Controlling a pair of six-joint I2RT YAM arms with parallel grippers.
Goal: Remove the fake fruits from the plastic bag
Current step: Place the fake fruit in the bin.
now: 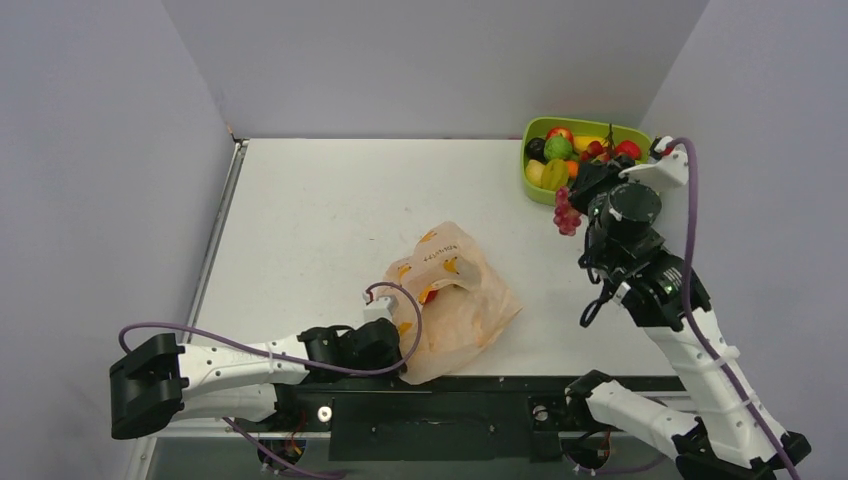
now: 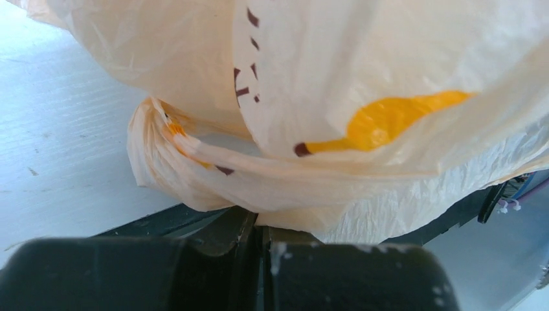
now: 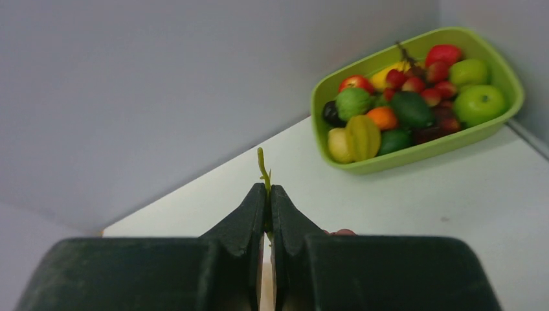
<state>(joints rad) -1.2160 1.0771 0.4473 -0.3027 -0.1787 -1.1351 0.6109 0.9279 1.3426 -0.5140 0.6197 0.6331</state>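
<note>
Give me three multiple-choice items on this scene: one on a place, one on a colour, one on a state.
1. Where on the table does the lime-green tray stand?
A. far right corner
B. near left corner
C. centre

2. What colour is the plastic bag?
A. blue
B. translucent peach-orange
C. black

3. How is the right tool?
A. open over the tray
B. shut on the bag
C. shut on the green stem of the grape bunch

Key:
1 A: the top view shows it in the corner by the far and right walls.
2 B: the top and left wrist views both show that tint.
3 C: the jaws pinch the stem, and the grapes hang below.
</note>
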